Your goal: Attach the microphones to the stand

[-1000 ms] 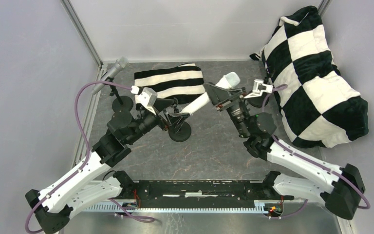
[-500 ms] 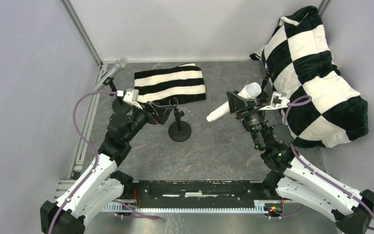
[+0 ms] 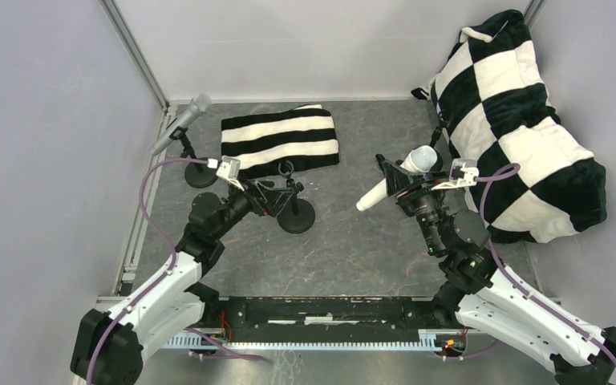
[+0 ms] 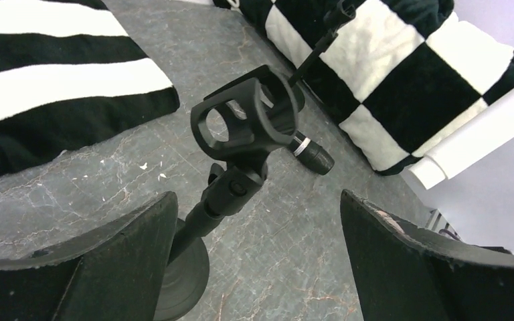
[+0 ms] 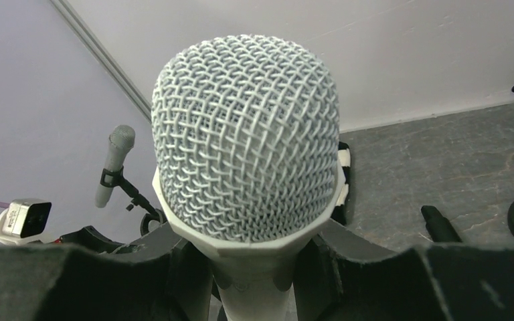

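Note:
My right gripper [image 3: 397,181] is shut on the white microphone [image 3: 405,170], which it holds tilted above the table with the mesh head [image 5: 247,140] up and to the right. In the right wrist view the jaws [image 5: 254,267] clamp the handle just under the head. The middle stand [image 3: 295,210] has an empty black clip [image 4: 244,120]. My left gripper [image 3: 275,200] is open, and the stand's post [image 4: 204,217] rises between its fingers [image 4: 107,257], near the left one. A silver-grey microphone [image 3: 180,124] sits clipped in the far-left stand [image 3: 202,178]. A black microphone [image 4: 311,152] lies on the table by the bag.
A folded black-and-white striped cloth [image 3: 281,140] lies behind the middle stand. A big checkered bag [image 3: 521,120] fills the right back corner, with another thin stand [image 4: 321,43] in front of it. Grey walls enclose the table and a metal rail [image 3: 321,317] runs along the front.
My right gripper has carried the white microphone to the right, away from the middle stand's clip. The left gripper has dropped lower, beside the stand's post.

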